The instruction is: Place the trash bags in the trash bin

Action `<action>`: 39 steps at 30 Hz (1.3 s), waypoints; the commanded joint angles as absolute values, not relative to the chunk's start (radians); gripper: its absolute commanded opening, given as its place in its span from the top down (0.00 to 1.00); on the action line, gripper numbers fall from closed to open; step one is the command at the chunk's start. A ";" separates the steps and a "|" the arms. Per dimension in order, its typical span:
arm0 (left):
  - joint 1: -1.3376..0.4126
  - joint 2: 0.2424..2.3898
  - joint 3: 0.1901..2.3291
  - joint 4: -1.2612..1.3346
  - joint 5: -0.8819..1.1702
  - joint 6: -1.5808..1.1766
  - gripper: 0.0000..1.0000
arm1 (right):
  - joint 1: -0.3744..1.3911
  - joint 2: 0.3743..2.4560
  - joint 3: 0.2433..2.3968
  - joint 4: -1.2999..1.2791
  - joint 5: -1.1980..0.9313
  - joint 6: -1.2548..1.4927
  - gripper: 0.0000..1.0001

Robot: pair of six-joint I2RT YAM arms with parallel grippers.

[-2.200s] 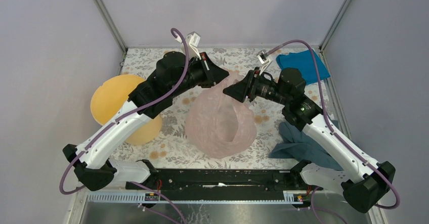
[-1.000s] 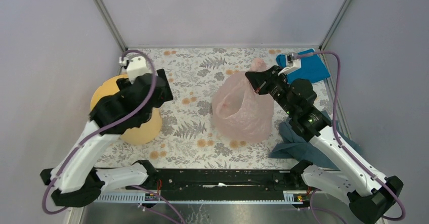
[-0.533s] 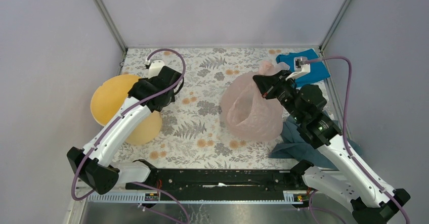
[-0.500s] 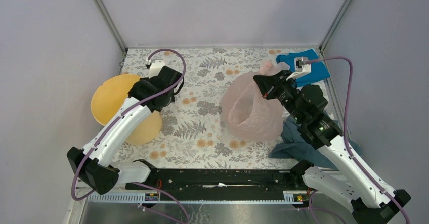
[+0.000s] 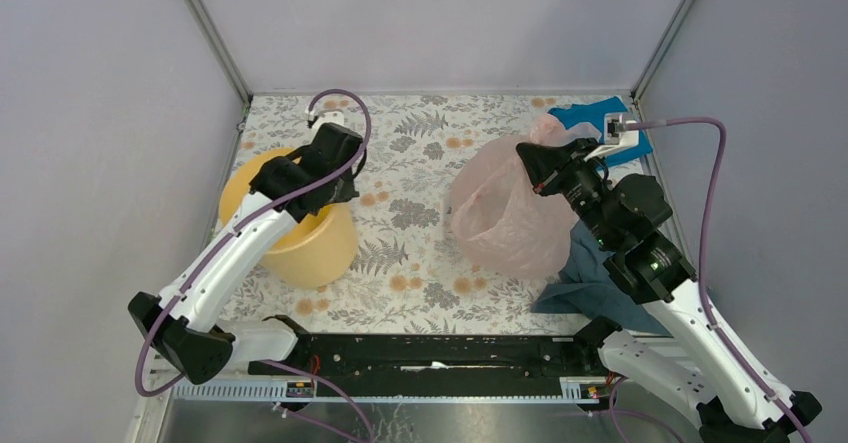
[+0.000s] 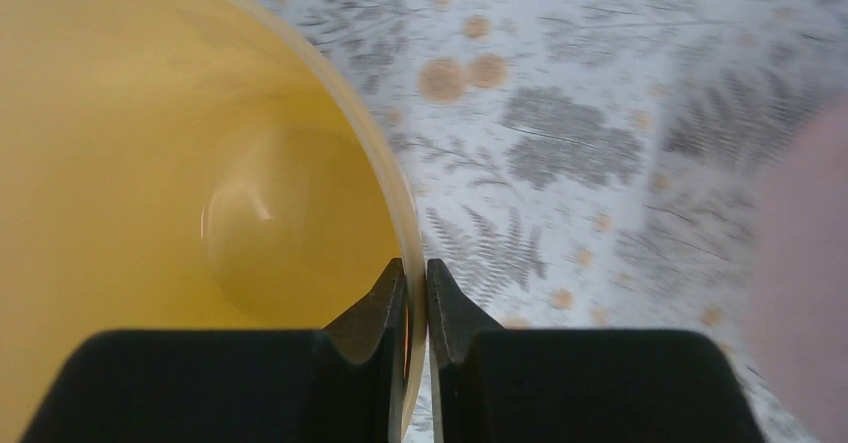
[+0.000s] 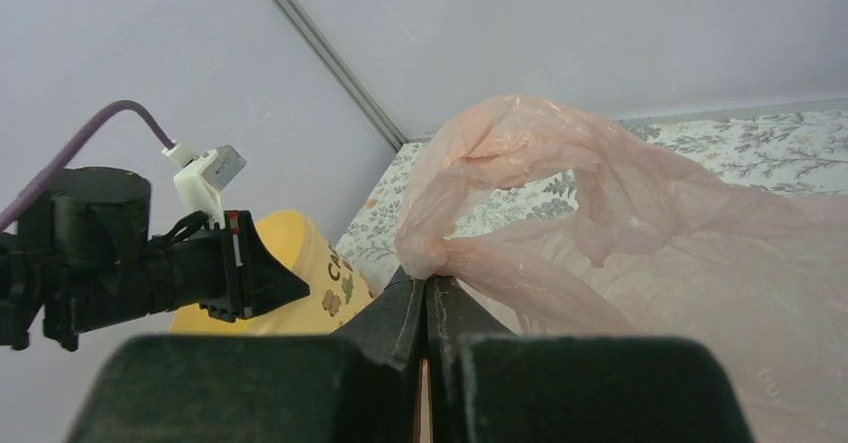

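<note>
The round yellow-orange plastic bin [image 5: 312, 251] stands on the left part of the bench [image 5: 410, 163], which is covered in a white sheet printed with grey ferns and orange blossoms. The bin's mouth faces up; whether it sits flat or slightly tipped cannot be told. The left end effector [image 6: 415, 275] is closed narrowly on the bin's right rim, with one black finger [image 6: 375, 313] inside the wall and the other outside it. In the left wrist view the bin's smooth interior holds nothing.

The thin, crinkly, translucent pale-pink plastic bag [image 5: 500, 218] is on the right part of the bench, well apart from the bin and outside it. The right end effector [image 7: 425, 293] is clamped tight on a gathered twist of the bag near its top, and a loop of plastic stands up above the grip. The rest of the bag billows down. From above, the bag's body spreads over the floral sheet; whether its bottom rests on the bench cannot be told.

A bright blue cloth [image 5: 578, 118] lies in the far right corner, partly hidden behind the right arm's wrist. A crumpled grey-blue cloth [image 5: 590, 285] lies at the near right, just beside the bag's lower edge and partly under the right arm.
</note>
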State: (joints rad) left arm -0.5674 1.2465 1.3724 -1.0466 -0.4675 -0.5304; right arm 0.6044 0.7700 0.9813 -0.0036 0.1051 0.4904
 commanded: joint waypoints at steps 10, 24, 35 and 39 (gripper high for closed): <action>-1.113 1.571 1.687 -0.882 -0.487 -0.700 0.90 | 0.611 0.658 1.095 -0.048 0.239 0.370 1.00; -1.150 1.451 1.591 -0.721 -0.359 -0.635 0.22 | 0.611 0.673 1.259 -0.065 0.241 0.165 1.00; -1.149 0.956 1.350 -0.720 -0.493 -0.603 0.02 | 0.611 1.181 1.638 0.400 -0.536 0.620 1.00; -1.149 0.791 1.276 -0.780 -0.547 -0.670 0.01 | 0.621 1.406 1.756 0.866 -0.652 1.068 1.00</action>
